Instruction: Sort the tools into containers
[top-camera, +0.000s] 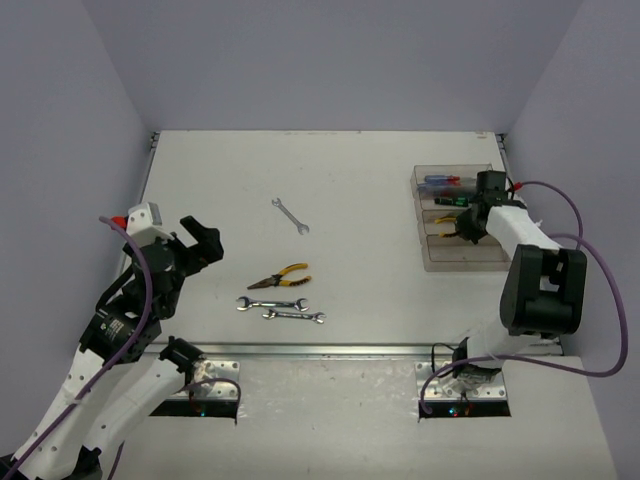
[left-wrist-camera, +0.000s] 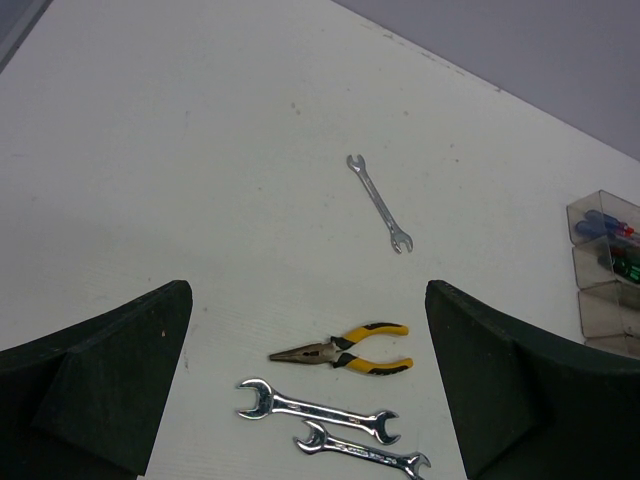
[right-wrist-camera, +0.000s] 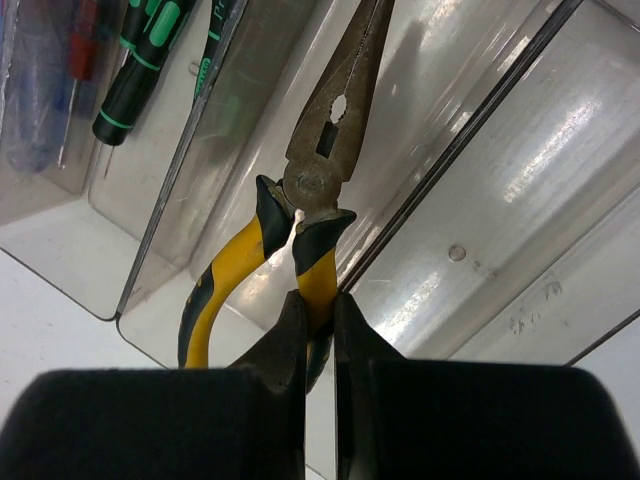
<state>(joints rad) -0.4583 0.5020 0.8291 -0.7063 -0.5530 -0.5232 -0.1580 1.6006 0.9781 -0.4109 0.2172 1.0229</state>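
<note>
The containers (top-camera: 470, 258) stand as a row of clear bins at the right. My right gripper (right-wrist-camera: 320, 305) is shut on one handle of yellow-handled pliers (right-wrist-camera: 320, 150), whose nose points down into the third bin (right-wrist-camera: 400, 90). From above, that gripper (top-camera: 468, 228) hovers over the bins. Green-and-black screwdrivers (right-wrist-camera: 140, 70) and blue and red ones (right-wrist-camera: 40, 80) lie in the farther bins. My left gripper (top-camera: 195, 245) is open at the table's left. Ahead of it lie another pair of pliers (left-wrist-camera: 345, 350), two wrenches (left-wrist-camera: 318, 408) (left-wrist-camera: 360, 455) and a lone wrench (left-wrist-camera: 380, 203).
The nearest bin (right-wrist-camera: 560, 180) holds nothing that I can see. The right arm's purple cable (top-camera: 590, 260) loops beside the bins. The table's metal front rail (top-camera: 320, 350) runs between the two arm bases.
</note>
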